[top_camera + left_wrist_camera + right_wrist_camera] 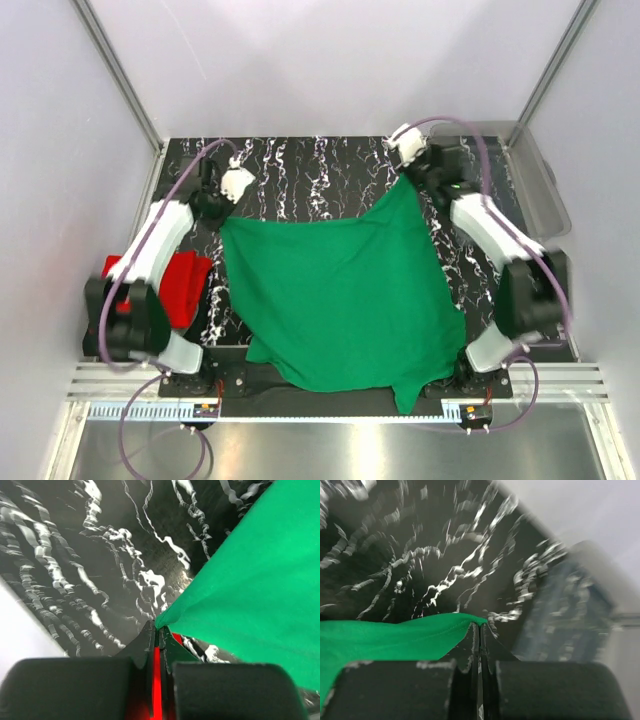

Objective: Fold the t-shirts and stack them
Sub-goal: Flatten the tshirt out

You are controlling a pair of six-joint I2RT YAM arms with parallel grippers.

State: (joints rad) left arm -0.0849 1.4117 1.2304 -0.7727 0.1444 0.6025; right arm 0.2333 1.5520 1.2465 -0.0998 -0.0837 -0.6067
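The bright green t-shirt [345, 295] is stretched out over the black marbled table, its near edge hanging over the front. My left gripper [222, 218] is shut on its far left corner; in the left wrist view the jaws [159, 630] pinch the green cloth [255, 575]. My right gripper [412, 180] is shut on the far right corner; in the right wrist view the jaws [481, 627] pinch the green hem [395, 640]. The folded red t-shirt [185, 285] lies at the left, partly under my left arm. The grey t-shirt is out of view.
A clear plastic bin [535, 185] stands at the far right edge, blurred in the right wrist view [565, 615]. White walls and metal posts close in the table [300, 165] on three sides. The arm bases stand at the near edge.
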